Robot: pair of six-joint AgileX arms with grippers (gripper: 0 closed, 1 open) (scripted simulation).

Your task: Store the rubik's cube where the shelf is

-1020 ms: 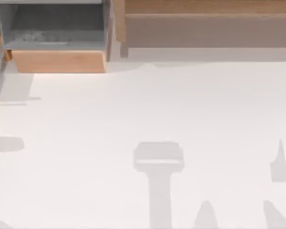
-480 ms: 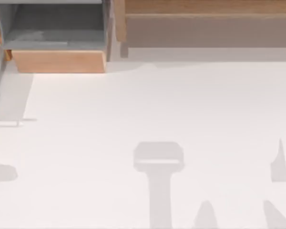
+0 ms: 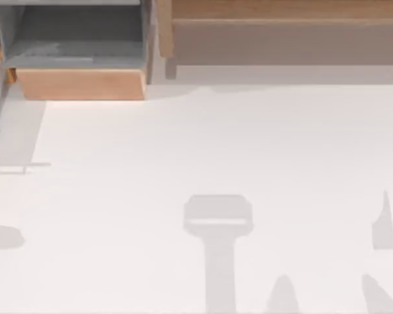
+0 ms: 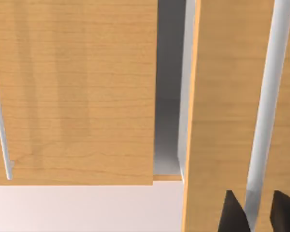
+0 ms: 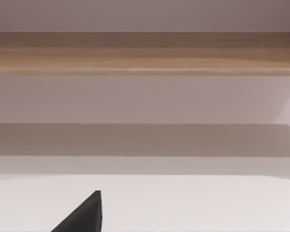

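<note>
At cabinet door [image 4: 222, 96], left hand [image 4: 251, 215] astride grey handle [image 4: 266, 111]

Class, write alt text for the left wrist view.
Two dark fingertips of the left pincer straddle a silver bar handle on a light wooden door. Beside it another wooden panel fronts a grey interior above the white table.

One shelf [image 3: 288, 10], one wooden compartment [image 3: 82, 84], one white table [image 3: 216, 144], two metal handles [image 4: 266, 106].
</note>
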